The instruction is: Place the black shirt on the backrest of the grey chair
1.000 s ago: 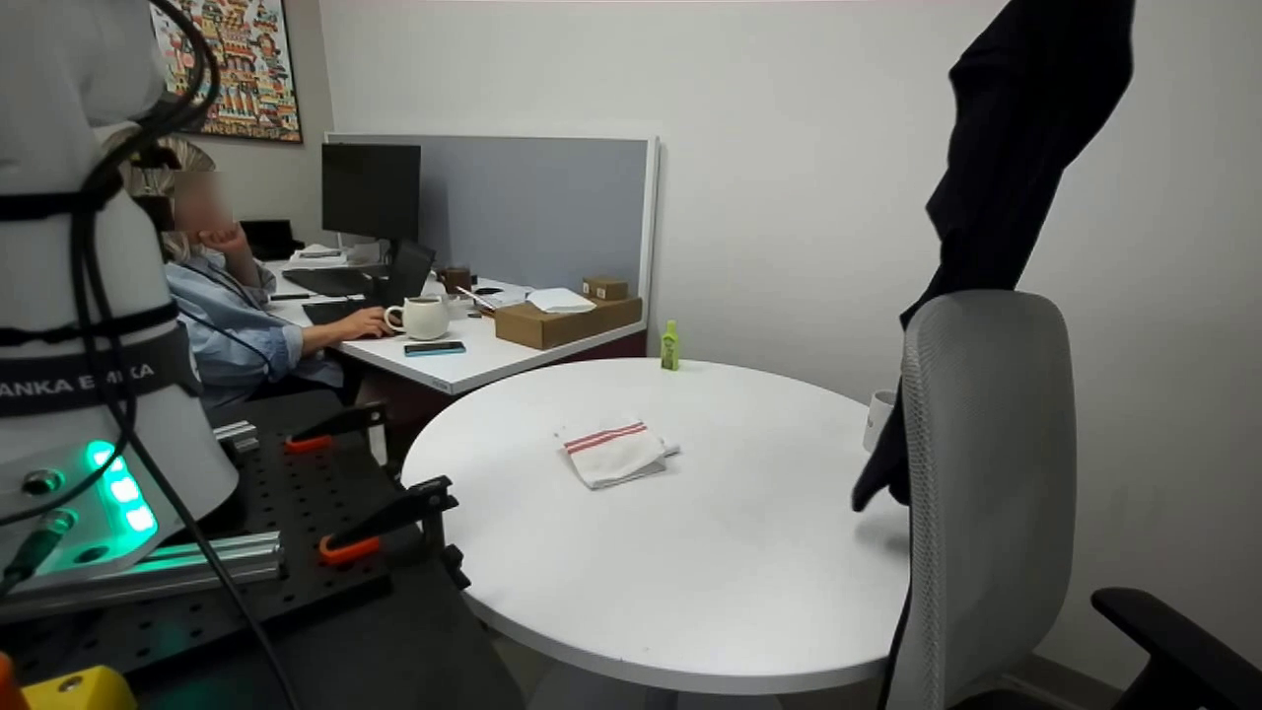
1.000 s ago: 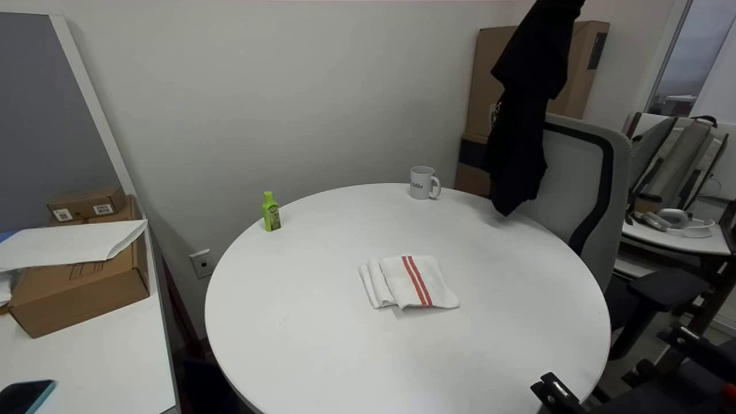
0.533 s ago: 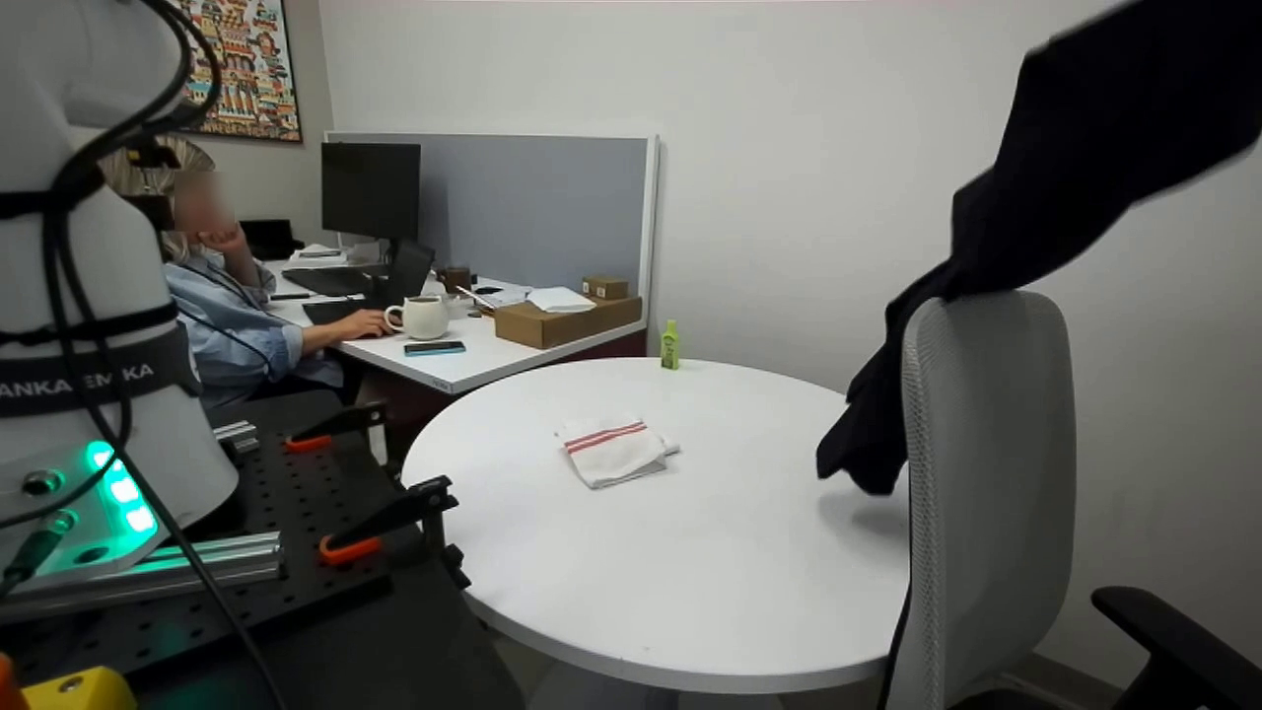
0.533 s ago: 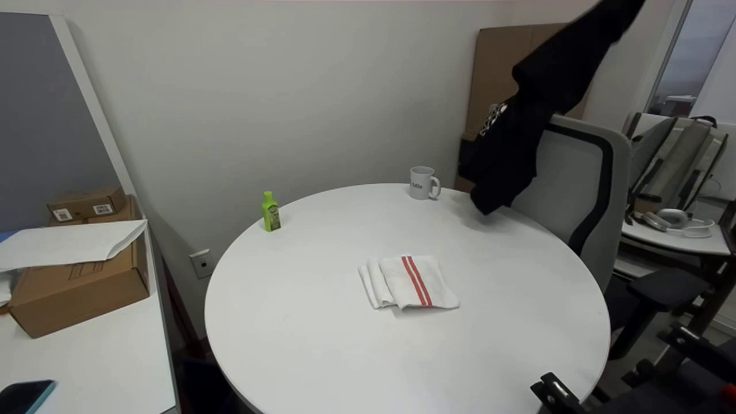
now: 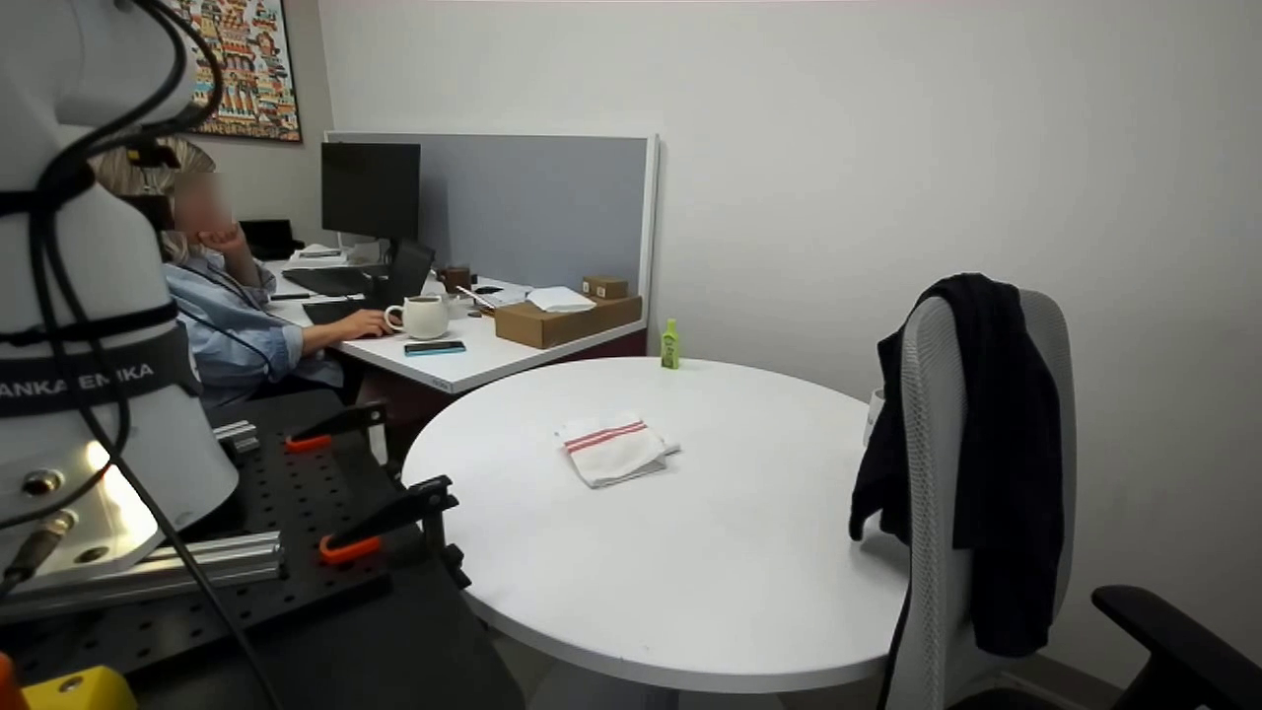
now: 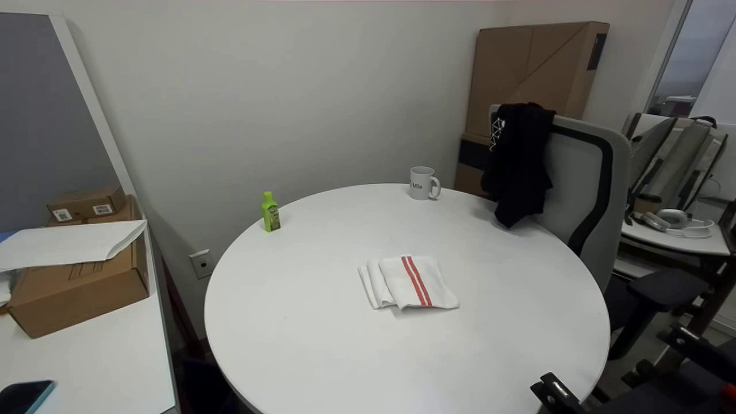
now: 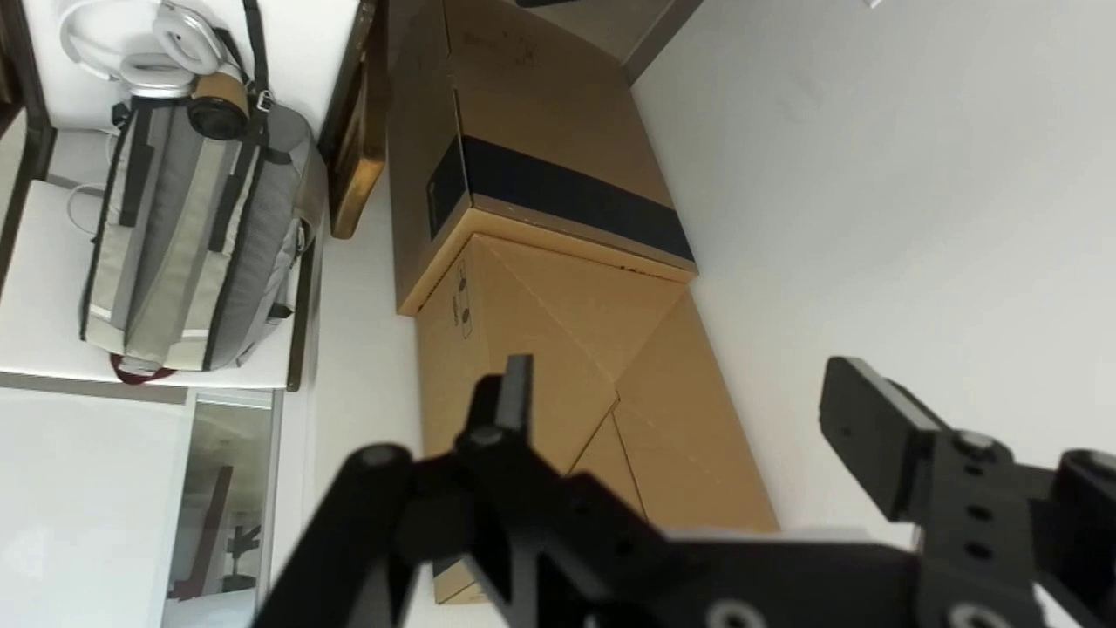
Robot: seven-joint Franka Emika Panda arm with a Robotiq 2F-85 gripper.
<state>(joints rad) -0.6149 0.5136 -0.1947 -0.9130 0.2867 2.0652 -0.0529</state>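
Observation:
The black shirt (image 5: 1011,444) lies folded over the top of the grey chair (image 5: 929,463). One part hangs down the table side of the backrest and a longer part down the opposite side. In an exterior view the shirt (image 6: 517,167) shows its white print near the top left edge of the grey chair (image 6: 575,178). Wide apart in the wrist view, the fingers of my gripper (image 7: 678,371) have nothing between them. Neither shirt nor chair is visible from the wrist, and both exterior views leave the gripper out of frame.
The round white table (image 6: 322,333) carries a folded towel (image 6: 417,282), a green bottle (image 6: 271,211) and a mug (image 6: 422,183). Tall cardboard boxes (image 7: 558,323) stand behind the chair by the wall. A chair armrest (image 5: 1173,631) juts out. Someone sits at the desk (image 5: 444,370).
The shirt, stretched upward out of frame and swinging to the right before, has come loose and dropped over the backrest. The base light turned from green to white.

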